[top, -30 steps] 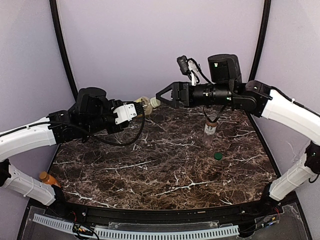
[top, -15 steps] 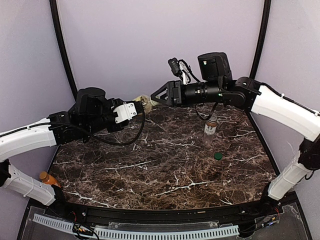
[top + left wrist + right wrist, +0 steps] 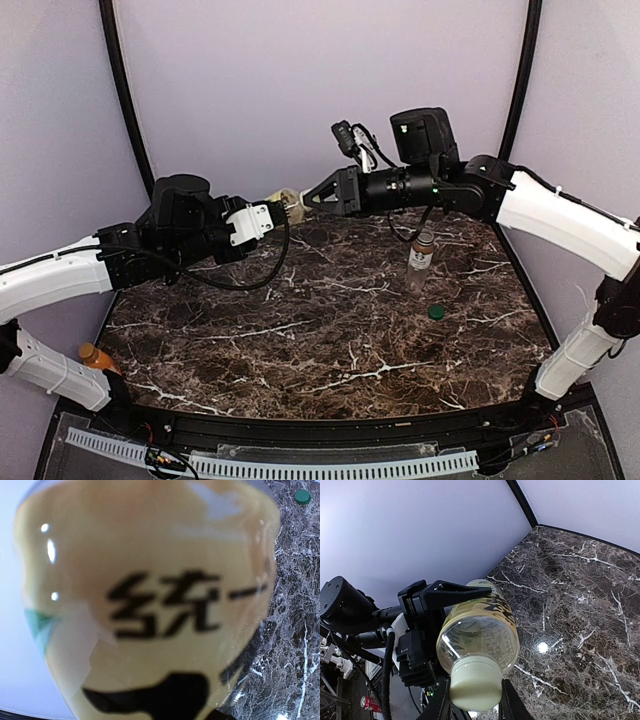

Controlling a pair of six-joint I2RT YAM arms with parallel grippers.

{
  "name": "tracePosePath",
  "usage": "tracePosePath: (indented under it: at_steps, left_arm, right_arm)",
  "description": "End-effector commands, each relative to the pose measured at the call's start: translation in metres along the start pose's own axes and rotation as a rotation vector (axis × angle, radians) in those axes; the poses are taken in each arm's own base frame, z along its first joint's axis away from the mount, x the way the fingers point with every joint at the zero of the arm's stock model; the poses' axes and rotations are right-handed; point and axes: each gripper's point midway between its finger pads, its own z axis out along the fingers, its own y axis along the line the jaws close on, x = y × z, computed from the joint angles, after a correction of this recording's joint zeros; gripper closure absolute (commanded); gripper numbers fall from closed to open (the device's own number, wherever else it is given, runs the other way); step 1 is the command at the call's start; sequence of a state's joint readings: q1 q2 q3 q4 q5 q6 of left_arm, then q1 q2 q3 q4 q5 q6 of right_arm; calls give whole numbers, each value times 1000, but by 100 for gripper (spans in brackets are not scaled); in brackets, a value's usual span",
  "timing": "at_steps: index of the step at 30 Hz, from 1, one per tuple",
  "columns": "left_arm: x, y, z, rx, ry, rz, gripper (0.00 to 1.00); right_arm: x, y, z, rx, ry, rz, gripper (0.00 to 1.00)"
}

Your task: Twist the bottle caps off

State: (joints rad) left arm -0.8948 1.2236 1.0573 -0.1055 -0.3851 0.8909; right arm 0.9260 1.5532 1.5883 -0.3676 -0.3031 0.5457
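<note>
My left gripper [image 3: 283,208] is shut on the tall yellow-labelled bottle [image 3: 288,201], holding it on its side above the back of the table. In the left wrist view the bottle's label [image 3: 150,605] with its dark characters fills the picture. My right gripper [image 3: 308,199] meets it from the right. In the right wrist view the bottle [image 3: 480,630] points at the camera, and the right gripper [image 3: 475,702] is shut on its pale cream cap [image 3: 475,685]. One black left finger [image 3: 455,591] lies over the bottle's far end. A dark green cap [image 3: 436,312] lies loose on the table.
A short clear white-labelled bottle [image 3: 421,257] stands upright at the right, just behind the green cap [image 3: 302,496]. The squat orange bottle [image 3: 96,356] sits at the table's left edge beside the left arm's base. The marble tabletop [image 3: 320,340] lies below both grippers.
My right gripper has moved left onto the bottle's cap and gone from open to shut around it. The left arm and its bottle have stayed still.
</note>
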Motion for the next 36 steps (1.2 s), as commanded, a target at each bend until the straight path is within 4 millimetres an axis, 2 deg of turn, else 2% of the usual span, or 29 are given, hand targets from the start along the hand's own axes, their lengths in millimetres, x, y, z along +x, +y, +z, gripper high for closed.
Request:
tracePosePath:
  at_steps: [1, 2, 3, 4, 7, 8, 11, 15, 19, 26, 27, 28, 29, 31, 32, 36]
  left_arm:
    - [2, -17, -11, 96, -19, -6, 96]
    - [-6, -23, -14, 148, -54, -27, 96]
    - [0, -38, -18, 225, -37, -21, 96]
    - [-8, -47, -23, 293, -73, -42, 96]
    - [-6, -81, -40, 489, -82, -50, 98]
    - [-11, -91, -47, 556, -118, -57, 98]
    - [-16, -113, -70, 733, -152, -77, 99]
    - [-20, -128, -89, 866, -166, -118, 99]
    - [-19, -131, -94, 888, -166, -122, 99]
    - [-18, -131, -92, 877, -165, -112, 99]
    - [-18, -130, -91, 872, -166, -112, 99]
    - [-17, -130, -91, 868, -165, -113, 99]
    - [-17, -129, -90, 861, -164, -114, 99]
    - [-17, -127, -89, 848, -163, -115, 99]
    - [-18, -126, -88, 839, -166, -117, 99]
    - [-17, -113, -75, 747, -144, -131, 99]
  right_arm:
    - [0, 19, -5, -89, 11, -229, 100]
    - [5, 22, -7, -89, 19, -325, 100]
    - [15, 25, -9, -79, 41, -432, 100]
    - [25, 30, -10, -73, 59, -555, 100]
    - [65, 54, -17, -134, 113, -928, 100]
    - [77, 58, -18, -146, 119, -1032, 100]
    - [95, 66, -17, -140, 127, -1283, 100]
    - [100, 68, -12, -78, 160, -1479, 100]
    - [104, 62, -6, -1, 216, -1627, 100]
    - [98, 64, -7, 39, 174, -1665, 100]
    - [97, 65, -7, 46, 155, -1659, 92]
    - [96, 66, -7, 46, 137, -1649, 73]
    - [94, 68, -6, 48, 116, -1629, 49]
    - [87, 74, -6, 55, 72, -1577, 13]
    - [82, 78, -8, 60, 46, -1543, 3]
    - [63, 93, -25, 46, -67, -1392, 1]
